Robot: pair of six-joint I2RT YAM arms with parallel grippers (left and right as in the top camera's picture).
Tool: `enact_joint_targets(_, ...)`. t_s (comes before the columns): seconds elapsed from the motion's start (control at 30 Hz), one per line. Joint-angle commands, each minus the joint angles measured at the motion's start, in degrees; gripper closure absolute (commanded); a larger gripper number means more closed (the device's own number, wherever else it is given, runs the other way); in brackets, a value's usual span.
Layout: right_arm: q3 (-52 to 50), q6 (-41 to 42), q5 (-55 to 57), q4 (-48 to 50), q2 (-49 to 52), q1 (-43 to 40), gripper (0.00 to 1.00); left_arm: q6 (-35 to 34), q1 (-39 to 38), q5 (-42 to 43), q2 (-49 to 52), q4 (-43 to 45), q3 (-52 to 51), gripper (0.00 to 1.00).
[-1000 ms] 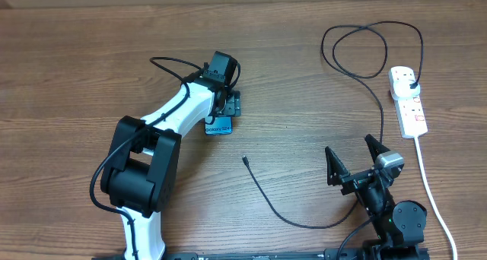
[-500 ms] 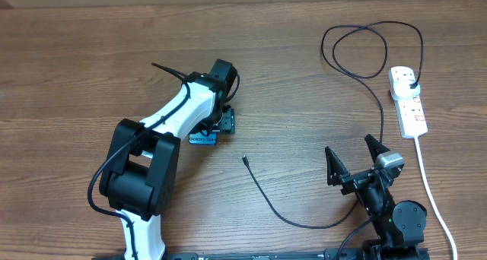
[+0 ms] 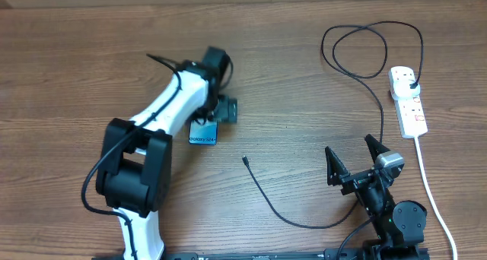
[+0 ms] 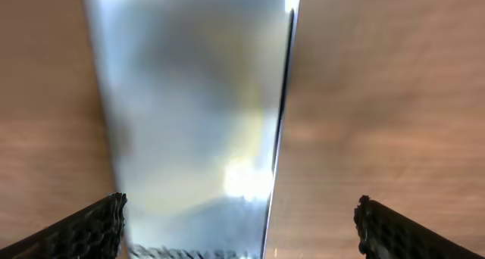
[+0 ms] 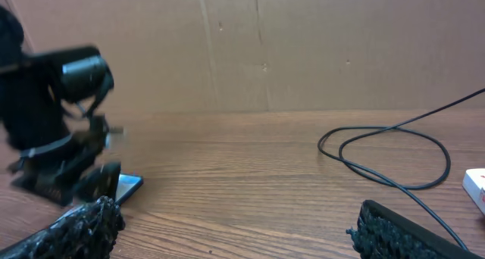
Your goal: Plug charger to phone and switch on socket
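Note:
The phone (image 3: pixel 204 132) lies flat on the table with its blue screen and "Galaxy" text up. My left gripper (image 3: pixel 218 114) hovers right over its far end. In the left wrist view the blurred phone (image 4: pixel 189 115) lies between my open left jaws (image 4: pixel 239 217), close to the left finger and well apart from the right one. The charger's connector tip (image 3: pixel 244 160) lies loose on the table. Its black cable (image 3: pixel 281 213) runs under my right arm and loops up to the plug (image 3: pixel 412 82) in the white socket (image 3: pixel 410 108). My right gripper (image 3: pixel 354 163) is open and empty.
The socket's thick white cord (image 3: pixel 431 191) runs down the right side past my right arm. The right wrist view shows my left arm (image 5: pixel 57 130), the phone's corner (image 5: pixel 127 185), the cable loop (image 5: pixel 386 149) and a cardboard wall (image 5: pixel 303 39) behind.
My left arm has swung left and turned, and the phone has shifted a little left and toward the front. My right arm has not moved.

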Motion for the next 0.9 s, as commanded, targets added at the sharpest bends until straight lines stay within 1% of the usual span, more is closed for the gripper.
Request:
enact_joint_targets(0.0,-0.59,-0.07,0.52,0.31,-0.46,0.22,0.00,3.23,2.56,-2.01,0.42,2.12,4.44,0.00)
enact_joint_targets(0.13,-0.59,-0.07,0.52,0.31,-0.46,0.22,0.00,4.09,3.74,-2.08,0.90,6.14,3.93,0.00)
enact_joint_targets(0.27,-0.59,-0.07,0.52,0.31,-0.46,0.22,0.00,4.13,3.34,-2.08,2.99,6.03,3.91,0.00)
enact_joint_targets(0.43,-0.59,-0.07,0.52,0.31,-0.46,0.22,0.00,6.16,1.88,-1.73,7.67,5.09,3.91,0.00)
enact_joint_targets(0.63,-0.59,-0.07,0.52,0.31,-0.46,0.22,0.00,6.62,1.64,-1.86,12.52,-0.74,3.91,0.00)
enact_joint_targets(0.87,-0.59,-0.07,0.52,0.31,-0.46,0.22,0.00,6.62,1.66,-0.11,13.35,-6.64,3.91,0.00)
